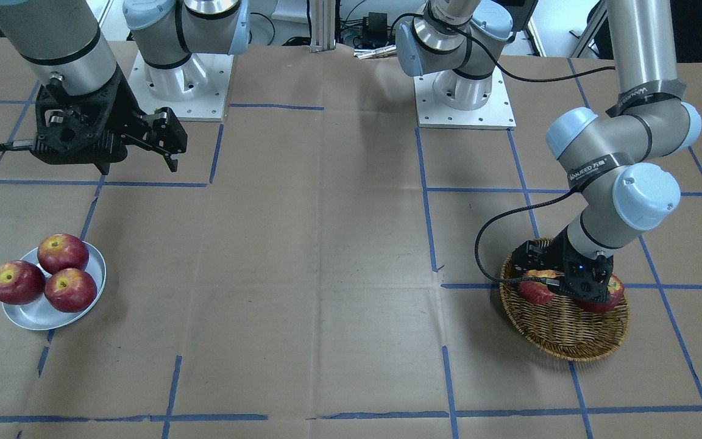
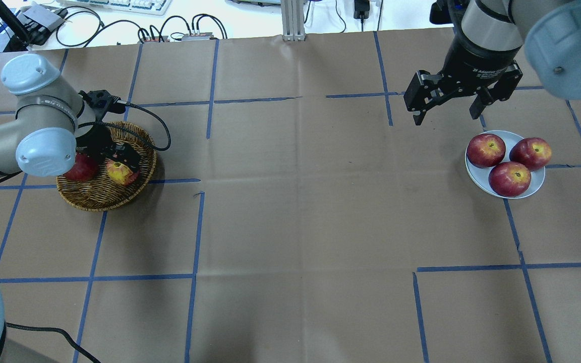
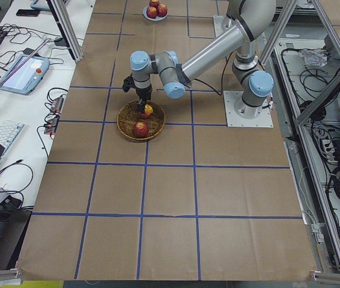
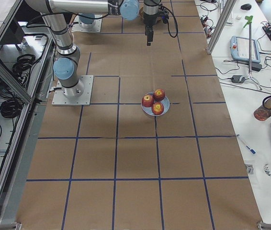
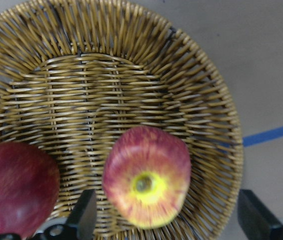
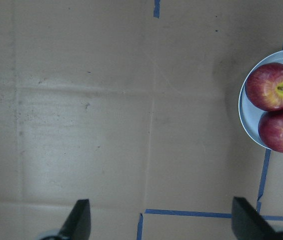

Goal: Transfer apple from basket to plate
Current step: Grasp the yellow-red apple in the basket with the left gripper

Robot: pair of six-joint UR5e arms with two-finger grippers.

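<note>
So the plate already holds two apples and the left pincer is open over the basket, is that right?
Not quite: the plate holds three apples, not two, as the overhead view shows. The left pincer is indeed open over the basket.

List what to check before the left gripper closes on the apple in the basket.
1. Left gripper open: ok.
2. Apple between its fingers: ok, the wrist view shows it framed.
3. Dark apple clear of the fingers: cannot tell, it lies close.
4. Free room on plate: not ok, three apples nearly fill it.
5. Right gripper away from basket: ok, open near the plate.
</note>
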